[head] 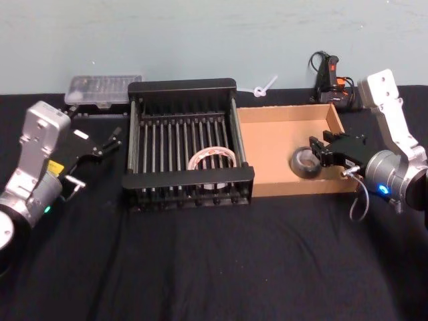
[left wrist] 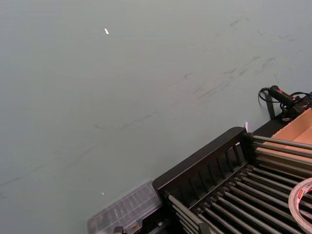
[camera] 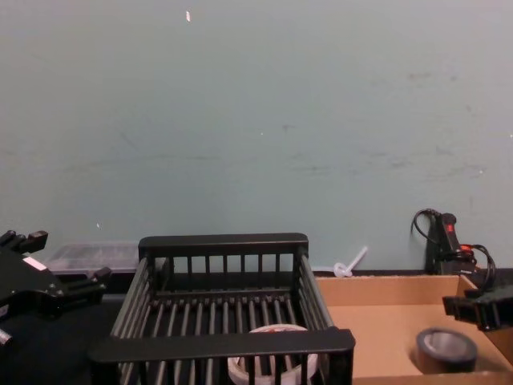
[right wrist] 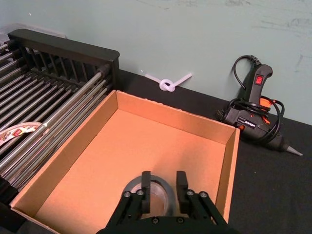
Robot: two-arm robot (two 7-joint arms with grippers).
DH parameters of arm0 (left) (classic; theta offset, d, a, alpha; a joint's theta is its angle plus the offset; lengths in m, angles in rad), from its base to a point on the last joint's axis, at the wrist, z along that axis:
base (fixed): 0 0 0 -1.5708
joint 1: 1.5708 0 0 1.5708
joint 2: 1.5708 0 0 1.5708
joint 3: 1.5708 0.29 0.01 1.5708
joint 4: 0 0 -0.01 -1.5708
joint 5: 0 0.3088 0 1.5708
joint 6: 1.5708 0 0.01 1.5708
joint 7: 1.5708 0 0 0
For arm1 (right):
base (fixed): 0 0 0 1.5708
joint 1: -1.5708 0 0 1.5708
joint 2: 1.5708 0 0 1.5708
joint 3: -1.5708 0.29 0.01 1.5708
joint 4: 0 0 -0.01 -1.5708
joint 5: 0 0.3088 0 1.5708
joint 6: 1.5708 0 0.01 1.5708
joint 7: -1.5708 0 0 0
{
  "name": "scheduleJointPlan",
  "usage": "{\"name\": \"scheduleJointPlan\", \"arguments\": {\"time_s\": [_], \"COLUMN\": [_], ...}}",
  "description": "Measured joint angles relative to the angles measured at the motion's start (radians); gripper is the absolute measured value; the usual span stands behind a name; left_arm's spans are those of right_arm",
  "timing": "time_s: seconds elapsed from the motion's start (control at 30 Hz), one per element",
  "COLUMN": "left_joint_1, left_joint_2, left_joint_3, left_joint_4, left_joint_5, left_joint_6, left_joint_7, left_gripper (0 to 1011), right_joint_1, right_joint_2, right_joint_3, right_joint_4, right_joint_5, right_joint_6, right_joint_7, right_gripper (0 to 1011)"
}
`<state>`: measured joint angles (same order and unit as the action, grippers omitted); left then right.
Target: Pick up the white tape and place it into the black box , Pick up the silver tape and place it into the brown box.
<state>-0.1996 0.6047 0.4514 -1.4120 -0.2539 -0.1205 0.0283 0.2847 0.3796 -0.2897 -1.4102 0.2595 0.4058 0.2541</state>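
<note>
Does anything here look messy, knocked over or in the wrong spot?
Nothing stands out. The white tape lies flat inside the black box, and the silver tape lies flat in the brown box, with the right gripper open over it. The left gripper sits to the left of the black box.

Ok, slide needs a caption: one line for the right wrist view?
Right gripper open above the silver tape lying in the brown box.
</note>
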Motion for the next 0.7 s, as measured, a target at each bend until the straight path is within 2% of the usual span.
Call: {"name": "scheduleJointPlan", "arguments": {"time_s": [0.07,0.6,0.7], "left_joint_1": [0.000,0.000,0.000], "left_joint_2": [0.000,0.000,0.000], "left_joint_3": [0.000,0.000,0.000], "left_joint_4": [0.000,0.000,0.000], "left_joint_5": [0.000,0.000,0.000], "left_joint_6": [0.000,0.000,0.000], "left_joint_7": [0.000,0.000,0.000], "left_gripper": [1001,1001,1001], "right_joint_1": [0.000,-0.001,-0.001], "right_joint_2": [0.000,0.001,0.001], "right_joint_3": [0.000,-0.001,-0.001], "right_joint_4": [0.000,-0.002,-0.002], "right_joint_5": [0.000,0.000,0.000], "right_joint_6": [0.000,0.000,0.000], "right_joint_7": [0.000,0.000,0.000], "right_gripper": [338,866,933]}}
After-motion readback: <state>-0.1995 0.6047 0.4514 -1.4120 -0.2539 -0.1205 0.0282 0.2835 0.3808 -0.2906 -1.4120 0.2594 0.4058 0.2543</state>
